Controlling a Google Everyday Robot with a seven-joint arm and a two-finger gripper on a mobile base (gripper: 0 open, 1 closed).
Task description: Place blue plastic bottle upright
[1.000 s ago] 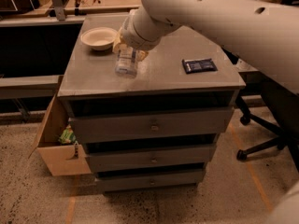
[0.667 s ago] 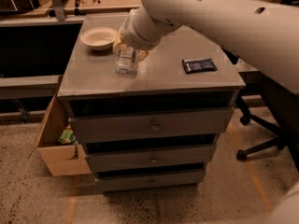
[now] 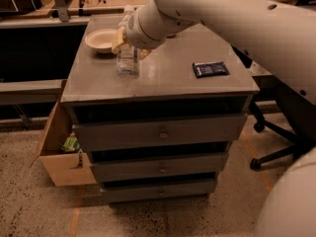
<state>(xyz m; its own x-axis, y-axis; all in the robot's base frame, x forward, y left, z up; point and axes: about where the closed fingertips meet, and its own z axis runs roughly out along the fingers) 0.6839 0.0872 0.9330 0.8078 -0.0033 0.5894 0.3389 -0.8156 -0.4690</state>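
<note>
The blue plastic bottle is clear with a pale label. It is held upright above the grey cabinet top, near the left middle. My gripper comes in from the upper right and sits across the bottle's middle. Its yellowish fingers flank the bottle's middle and appear closed on it.
A cream bowl sits just behind and left of the bottle. A dark flat packet lies on the right of the top. An open cardboard box stands on the floor at the left, and an office chair base at the right.
The gripper and the bottle have shifted slightly to the left together. Nothing else has moved.
</note>
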